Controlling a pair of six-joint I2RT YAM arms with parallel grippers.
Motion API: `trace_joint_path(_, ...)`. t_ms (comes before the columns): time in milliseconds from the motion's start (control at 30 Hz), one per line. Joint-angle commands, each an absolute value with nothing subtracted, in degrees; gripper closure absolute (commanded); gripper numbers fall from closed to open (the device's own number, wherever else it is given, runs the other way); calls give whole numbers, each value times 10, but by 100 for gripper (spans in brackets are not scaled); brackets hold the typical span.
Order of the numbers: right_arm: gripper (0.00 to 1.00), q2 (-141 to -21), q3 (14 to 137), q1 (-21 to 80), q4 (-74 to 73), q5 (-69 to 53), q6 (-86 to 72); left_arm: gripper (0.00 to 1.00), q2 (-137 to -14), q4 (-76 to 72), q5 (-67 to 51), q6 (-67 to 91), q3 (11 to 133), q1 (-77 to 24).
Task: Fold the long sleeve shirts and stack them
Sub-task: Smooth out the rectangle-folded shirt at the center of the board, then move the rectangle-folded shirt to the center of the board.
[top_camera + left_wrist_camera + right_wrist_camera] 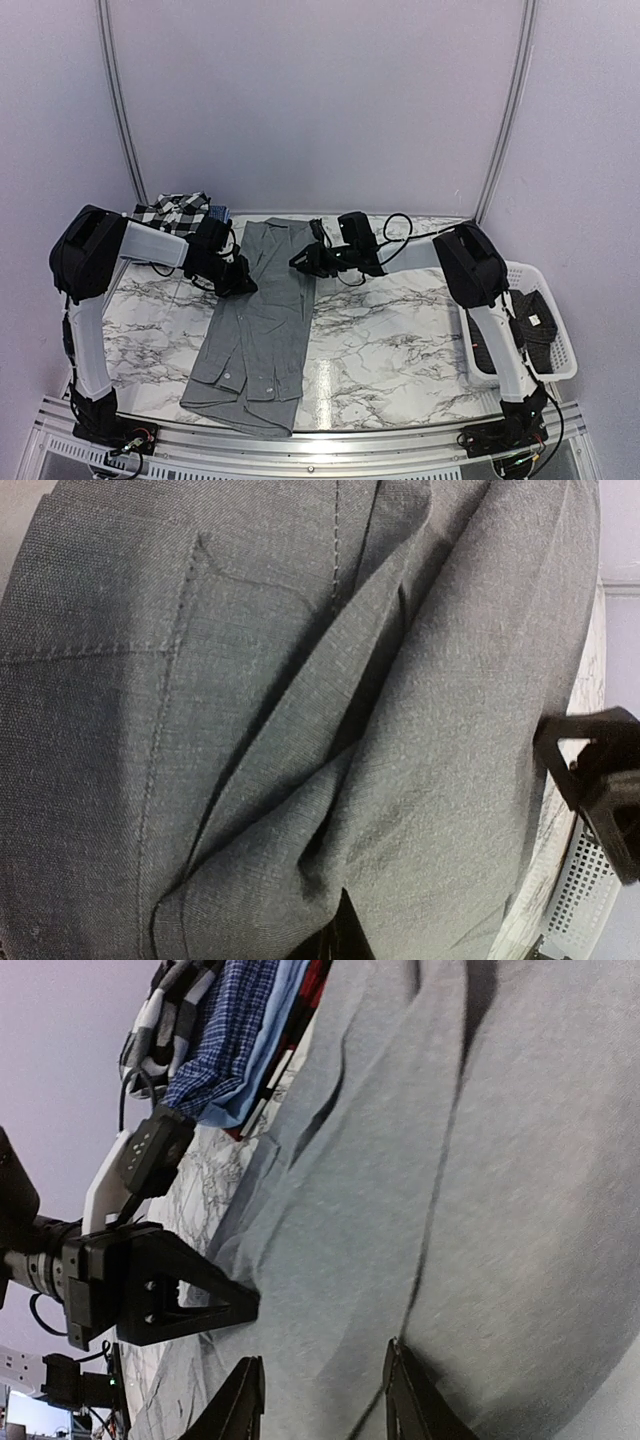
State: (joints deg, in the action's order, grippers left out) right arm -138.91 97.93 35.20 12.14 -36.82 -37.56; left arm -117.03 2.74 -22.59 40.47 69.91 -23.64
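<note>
Right wrist view, unlike left wrist, shows left fingers (215,1305) pinching grey shirt (400,1160); right fingers (405,1405) spread.

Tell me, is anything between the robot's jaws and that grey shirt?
Nothing visible: the left jaws pinch one edge of the plain mid-grey button-front cloth shirt, the right jaws are open over it, inside the opposite edge.

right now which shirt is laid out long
The plain grey shirt, spread lengthwise in the middle; the checked shirt and blue shirt sit folded at the far left.
</note>
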Motion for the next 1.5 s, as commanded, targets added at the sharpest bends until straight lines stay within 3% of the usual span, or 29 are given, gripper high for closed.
trace_joint_path(0,65,-1429,1055,325,150,-368,-410,100,-1194,39,-220,407,701,-237)
trace_joint_path(433,66,-1595,1305,289,87,-253,-501,100,-1184,39,-229,407,698,-237)
trace_joint_path(633,67,-1618,1317,283,82,-227,-524,100,-1155,39,-249,398,713,-238)
trace_joint_path(767,66,-1600,1319,282,65,-214,-493,93,-1110,54,-243,386,728,-238)
trace_joint_path(967,62,-1553,1335,283,41,-227,-455,89,-1021,86,-199,376,702,-237)
trace_joint_path(1200,56,-1460,1290,301,8,-257,-410,88,-911,108,-140,377,576,-237)
trace_joint_path(1467,56,-1286,1006,359,93,-289,-407,87,-788,129,-88,394,439,-239)
